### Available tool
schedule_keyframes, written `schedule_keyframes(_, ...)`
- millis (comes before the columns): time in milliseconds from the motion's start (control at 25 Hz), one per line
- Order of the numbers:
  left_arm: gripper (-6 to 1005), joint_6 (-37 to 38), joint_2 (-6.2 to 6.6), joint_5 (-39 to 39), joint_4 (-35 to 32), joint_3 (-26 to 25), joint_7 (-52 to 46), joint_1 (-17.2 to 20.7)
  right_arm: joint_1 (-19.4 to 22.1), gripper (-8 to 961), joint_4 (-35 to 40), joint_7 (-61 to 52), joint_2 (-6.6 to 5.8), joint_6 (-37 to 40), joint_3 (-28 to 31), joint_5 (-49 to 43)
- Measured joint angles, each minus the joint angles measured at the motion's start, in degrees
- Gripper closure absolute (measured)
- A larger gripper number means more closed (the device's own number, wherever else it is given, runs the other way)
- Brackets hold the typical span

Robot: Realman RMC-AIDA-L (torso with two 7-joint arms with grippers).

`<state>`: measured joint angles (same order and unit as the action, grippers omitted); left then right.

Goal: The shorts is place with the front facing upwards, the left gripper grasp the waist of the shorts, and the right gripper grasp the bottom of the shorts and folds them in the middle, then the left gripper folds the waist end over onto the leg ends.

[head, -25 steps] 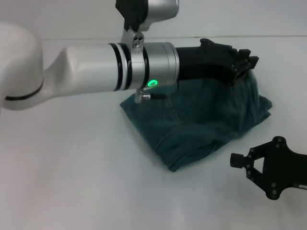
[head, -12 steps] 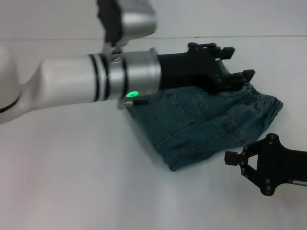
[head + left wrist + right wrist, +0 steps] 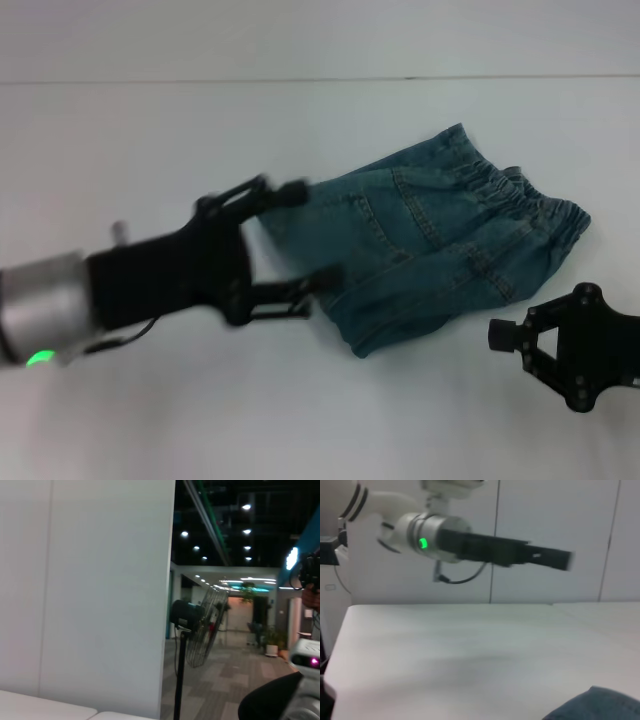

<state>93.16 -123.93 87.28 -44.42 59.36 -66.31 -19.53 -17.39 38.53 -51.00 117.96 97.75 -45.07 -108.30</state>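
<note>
The blue-green denim shorts lie folded on the white table in the head view. Their ruffled waist rests on top at the far right of the bundle, and I cannot make out the leg ends. My left gripper hovers just left of the shorts, open and holding nothing. My right gripper sits near the front right, a little in front of the shorts, apart from the cloth and shut. The right wrist view shows the left arm, the left gripper and a corner of the shorts.
The table's far edge runs across the back. White wall panels stand behind the table. The left wrist view shows a wall, a standing fan and a hallway.
The left gripper has let go of the waist and pulled back to the left, off the shorts. The waist end now lies flat on the folded denim. The right gripper has barely moved.
</note>
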Motion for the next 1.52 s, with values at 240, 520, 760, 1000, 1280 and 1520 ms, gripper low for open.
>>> schedule_keyframes(240, 50, 11.58, -0.01, 13.60, 4.16, -15.25, 9.30, 5.88, 0.60, 866, 0.00, -0.15, 0.53, 2.67, 0.05, -2.22)
schedule_keyframes(520, 50, 15.76, -0.27, 23.67, 4.68, -24.13, 12.26, 10.07, 1.06, 578, -0.37, 0.54, 1.08, 5.16, -0.16, -2.46)
schedule_keyframes(760, 50, 18.03, -0.27, 27.96, 5.12, -28.38, 15.39, 11.56, 2.26, 389, -1.62, 4.28, 1.80, 4.84, 0.14, -2.54)
schedule_keyframes(1000, 50, 18.74, -0.19, 29.68, 5.11, -28.92, 15.90, 11.65, 2.38, 280, -1.84, 4.30, 1.62, 5.24, -0.05, -2.67)
schedule_keyframes(1280, 50, 19.29, -0.17, 30.66, 5.08, -28.88, 16.03, 11.40, 2.28, 287, -1.81, 4.37, 1.59, 5.19, 0.00, -3.21)
schedule_keyframes(1520, 50, 19.59, -0.17, 30.98, 4.99, -29.05, 16.72, 11.52, 1.85, 287, -2.06, 4.41, 1.75, 4.89, -0.06, -3.23)
